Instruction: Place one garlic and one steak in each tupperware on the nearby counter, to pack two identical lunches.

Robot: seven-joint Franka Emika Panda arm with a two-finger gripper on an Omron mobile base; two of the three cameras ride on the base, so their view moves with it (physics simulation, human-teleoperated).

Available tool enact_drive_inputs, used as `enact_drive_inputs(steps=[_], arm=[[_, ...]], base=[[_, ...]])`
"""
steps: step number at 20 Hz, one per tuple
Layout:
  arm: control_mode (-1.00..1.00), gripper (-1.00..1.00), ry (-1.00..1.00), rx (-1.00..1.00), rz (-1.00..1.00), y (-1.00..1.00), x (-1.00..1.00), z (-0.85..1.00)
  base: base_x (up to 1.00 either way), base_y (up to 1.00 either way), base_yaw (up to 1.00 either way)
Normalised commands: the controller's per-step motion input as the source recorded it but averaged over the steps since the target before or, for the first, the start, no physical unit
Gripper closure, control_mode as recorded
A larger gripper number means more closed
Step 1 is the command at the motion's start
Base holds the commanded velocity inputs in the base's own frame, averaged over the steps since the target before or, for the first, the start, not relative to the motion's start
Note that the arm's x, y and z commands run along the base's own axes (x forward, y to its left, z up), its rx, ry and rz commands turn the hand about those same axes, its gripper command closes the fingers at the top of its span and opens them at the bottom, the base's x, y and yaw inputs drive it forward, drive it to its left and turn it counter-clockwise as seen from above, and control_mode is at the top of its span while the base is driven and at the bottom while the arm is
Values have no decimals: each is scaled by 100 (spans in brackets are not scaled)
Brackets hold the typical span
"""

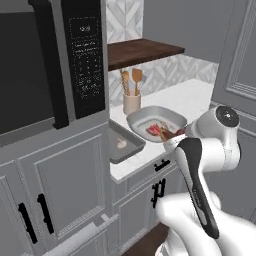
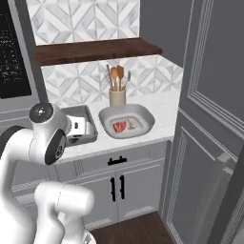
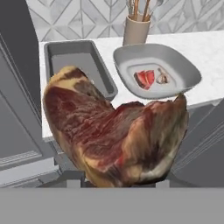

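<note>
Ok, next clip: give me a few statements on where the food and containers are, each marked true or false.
1. The rounded-square grey dish holds a bright red steak and a beige garlic bulb. True.
2. The darker brown-red steak lies in the rectangular grey tray. False: the jaws hold it short of the white marbled counter.
3. The rectangular tray holds a garlic bulb. True.
4. The beige utensil cup lies tipped over. False: upright.

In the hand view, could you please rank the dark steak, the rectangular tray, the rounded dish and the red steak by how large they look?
1. dark steak, though it is nearest the camera
2-3. rounded dish and rectangular tray, too alike to rank
4. red steak
</note>
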Motion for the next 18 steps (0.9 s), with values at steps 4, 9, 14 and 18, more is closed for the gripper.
enact_drive_inputs(steps=[4,9,14,18], arm=[[100,100,0,0,0,0,0,0],[-100,100,5,0,14,24,40,-8],[-100,100,16,-1,17,100,100,-52],[-100,100,15,-7,1,100,100,-43]], base=[[100,-18,24],[60,-4,23],[0,0,0],[0,0,0]])
